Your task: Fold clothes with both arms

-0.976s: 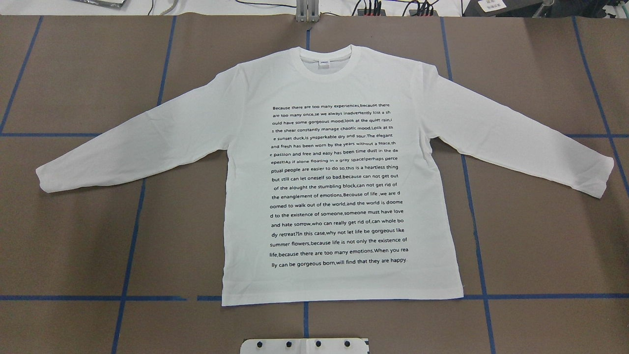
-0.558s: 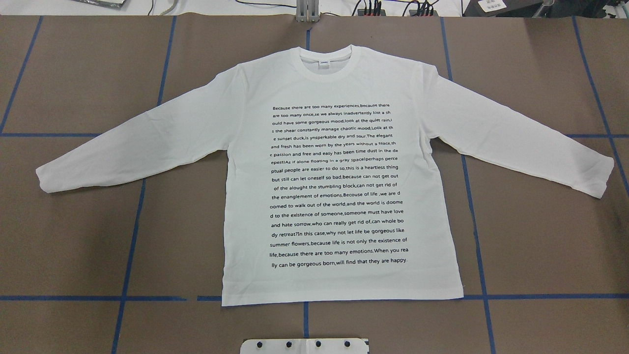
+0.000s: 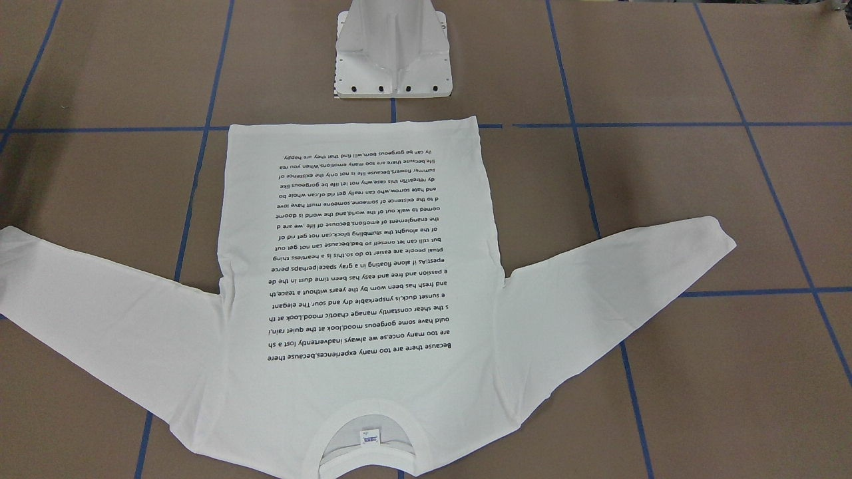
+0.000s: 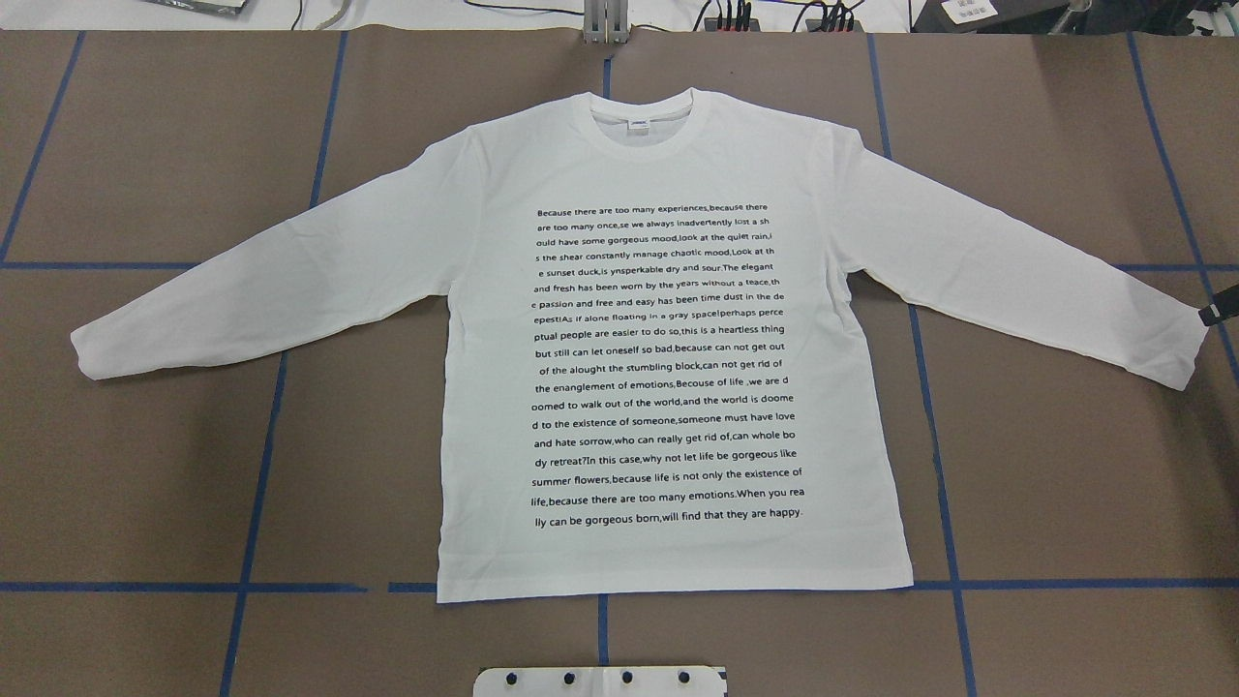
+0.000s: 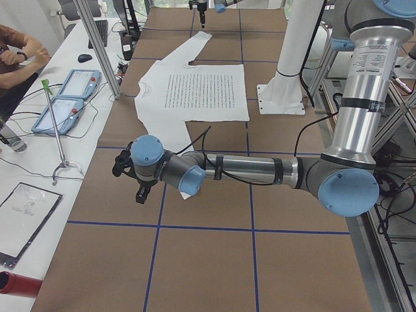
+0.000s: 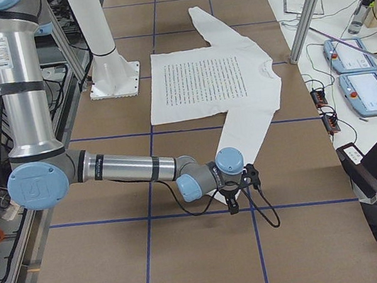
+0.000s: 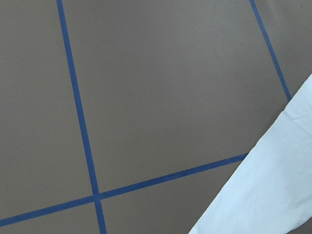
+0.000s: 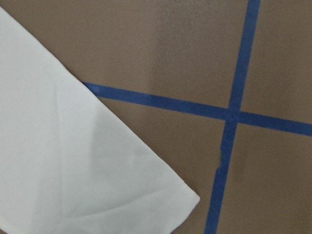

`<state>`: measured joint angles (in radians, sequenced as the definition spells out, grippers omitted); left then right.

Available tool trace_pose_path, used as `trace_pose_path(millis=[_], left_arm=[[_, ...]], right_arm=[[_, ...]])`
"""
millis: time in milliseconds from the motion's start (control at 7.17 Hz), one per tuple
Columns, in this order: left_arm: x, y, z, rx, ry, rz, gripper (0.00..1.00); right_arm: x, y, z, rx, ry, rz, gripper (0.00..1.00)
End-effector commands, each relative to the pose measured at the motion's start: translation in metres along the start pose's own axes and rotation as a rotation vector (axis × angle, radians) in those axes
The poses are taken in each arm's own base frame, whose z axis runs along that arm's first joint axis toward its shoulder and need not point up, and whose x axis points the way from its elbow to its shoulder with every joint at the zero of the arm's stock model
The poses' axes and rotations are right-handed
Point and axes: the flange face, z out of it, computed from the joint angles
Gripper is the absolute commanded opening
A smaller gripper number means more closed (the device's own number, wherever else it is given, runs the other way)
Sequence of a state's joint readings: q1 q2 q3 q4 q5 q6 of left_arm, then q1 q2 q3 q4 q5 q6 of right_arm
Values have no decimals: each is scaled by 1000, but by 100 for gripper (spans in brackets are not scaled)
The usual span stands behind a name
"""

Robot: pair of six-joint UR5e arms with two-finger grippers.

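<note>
The shirt [image 4: 668, 174] lay flat, print up, on the brown paper table [image 4: 145, 465]; smooth white cotton, long sleeves spread wide and slanting, ribbed round neck away from the white pedestal [image 3: 393, 53], straight hem near it; blue tape [image 4: 259, 484] crossed the matte paper in a grid. My left gripper [image 5: 140, 195], black and blocky, hung just beside the left cuff; my right gripper [image 6: 242, 192] hung just beside the right cuff; I couldn't tell whether either pair of jaws was spread or pressed together.
</note>
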<state>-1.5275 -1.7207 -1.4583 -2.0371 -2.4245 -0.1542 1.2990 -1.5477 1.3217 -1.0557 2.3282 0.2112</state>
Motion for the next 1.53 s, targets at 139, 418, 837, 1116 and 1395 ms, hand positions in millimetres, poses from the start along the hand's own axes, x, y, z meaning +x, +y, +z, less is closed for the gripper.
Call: trace_pose_path(millis=[139,418,837,1116,1395], left_arm=[[-2,2,2,49,-60,49,99],[-2,2,2,56,-57,55,99],[-2,2,2,57,-57,58,99],[-2,2,2,57,-57,58,99],[-1,2,1,59,-57,60,99]], right_arm=[[-9,-6,24,-3,-4,-38,100],[-13,-5,32,-12,16,-50,98],[-12,-2,41,-30,26,-44,92],[-12,-2,42,-33,26,-41,73],[-10,-1,43,-36,26,-37,50]])
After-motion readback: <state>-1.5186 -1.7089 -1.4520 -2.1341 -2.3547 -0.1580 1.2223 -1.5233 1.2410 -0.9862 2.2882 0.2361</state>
